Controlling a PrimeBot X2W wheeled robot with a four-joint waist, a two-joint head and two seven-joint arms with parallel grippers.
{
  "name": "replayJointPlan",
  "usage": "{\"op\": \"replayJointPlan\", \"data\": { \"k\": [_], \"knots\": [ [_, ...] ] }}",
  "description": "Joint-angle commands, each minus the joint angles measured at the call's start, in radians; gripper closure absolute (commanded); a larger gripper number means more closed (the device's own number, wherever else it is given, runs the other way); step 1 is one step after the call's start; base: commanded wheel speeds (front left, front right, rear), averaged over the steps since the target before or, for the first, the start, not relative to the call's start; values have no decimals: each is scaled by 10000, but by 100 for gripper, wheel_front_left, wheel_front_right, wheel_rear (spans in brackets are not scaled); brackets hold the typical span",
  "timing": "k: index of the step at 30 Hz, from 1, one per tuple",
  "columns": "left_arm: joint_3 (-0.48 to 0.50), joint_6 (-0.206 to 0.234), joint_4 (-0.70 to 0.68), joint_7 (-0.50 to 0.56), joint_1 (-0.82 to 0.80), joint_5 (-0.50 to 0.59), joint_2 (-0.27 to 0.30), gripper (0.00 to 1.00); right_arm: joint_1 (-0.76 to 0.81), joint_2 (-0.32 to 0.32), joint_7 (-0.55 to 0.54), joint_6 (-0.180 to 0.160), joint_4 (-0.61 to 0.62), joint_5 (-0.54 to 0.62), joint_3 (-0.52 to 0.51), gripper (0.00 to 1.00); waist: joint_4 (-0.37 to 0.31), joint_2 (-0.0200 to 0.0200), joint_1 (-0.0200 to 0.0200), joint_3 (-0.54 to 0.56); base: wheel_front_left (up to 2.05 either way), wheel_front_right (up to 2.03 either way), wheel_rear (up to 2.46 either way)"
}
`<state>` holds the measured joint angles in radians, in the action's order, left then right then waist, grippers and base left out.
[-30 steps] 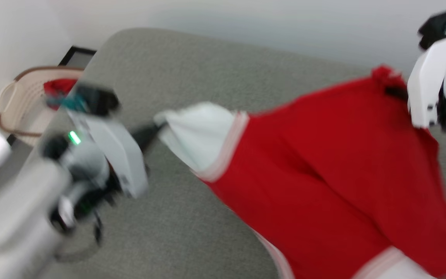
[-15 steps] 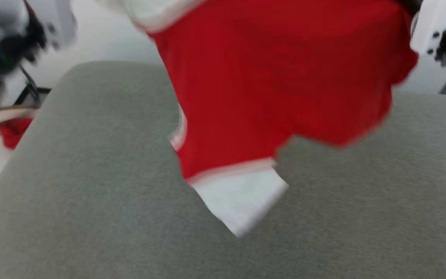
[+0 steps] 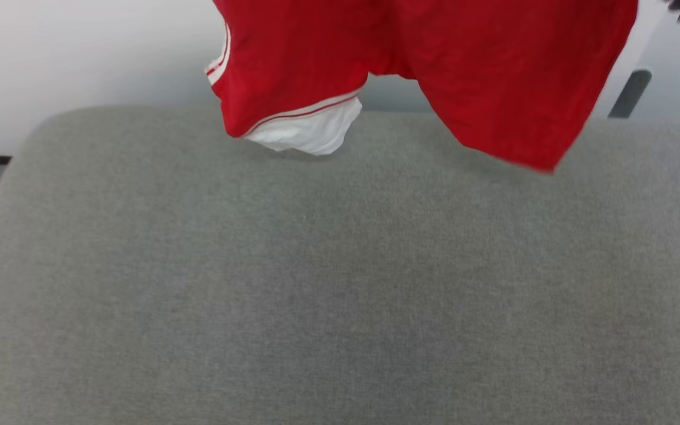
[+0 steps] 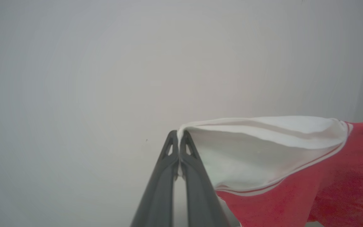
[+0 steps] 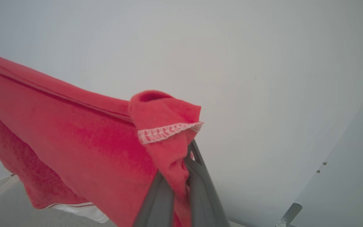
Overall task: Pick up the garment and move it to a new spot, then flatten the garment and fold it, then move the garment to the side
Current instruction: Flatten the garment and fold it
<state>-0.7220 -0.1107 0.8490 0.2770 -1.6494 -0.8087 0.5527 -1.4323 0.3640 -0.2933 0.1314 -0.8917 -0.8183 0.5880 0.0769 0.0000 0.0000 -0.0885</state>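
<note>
Holding the garment [image 3: 434,53] aloft, upper frame; left fingers [image 4: 165,176] clamped on sleeve, right fingers [image 5: 205,192] on hem. Next I should lay it flat.

Red and white garment, grey surroundings

The garment [image 3: 493,77] is bright red; its sleeve [image 3: 301,130] is white, edged with thin red and white stripes at the seam. One hem [image 5: 169,131] carries white zigzag stitching on red. The cushion [image 3: 340,283] is a mottled, finely woven grey; the wall [image 3: 80,53] is pale grey-white. The left gripper [image 4: 179,135] and right gripper [image 5: 186,160] are dark grey.
</note>
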Motion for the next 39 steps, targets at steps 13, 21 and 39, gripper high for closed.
{"op": "replayJointPlan", "data": {
  "k": [13, 21, 39],
  "knots": [
    [-220, -155, 1269, -1423, -2552, 574, -203, 100, -1787, 451, 1360, -15, 65, 906, -206, 100, -562, 0, 0, -3734, 0, 0, 0],
    [-263, 272, 1772, -3342, -4221, 1258, -635, 100, -3110, 117, 4703, -15, -692, 3110, -402, 100, -546, 0, 0, -5962, 0, 0, 0],
    [-260, -105, 2611, -5386, -3031, 966, -1747, 100, -2516, -803, 5588, -14, -1728, 5407, -1018, 100, 607, 0, 0, -7381, 0, 0, 0]
  ]
}}
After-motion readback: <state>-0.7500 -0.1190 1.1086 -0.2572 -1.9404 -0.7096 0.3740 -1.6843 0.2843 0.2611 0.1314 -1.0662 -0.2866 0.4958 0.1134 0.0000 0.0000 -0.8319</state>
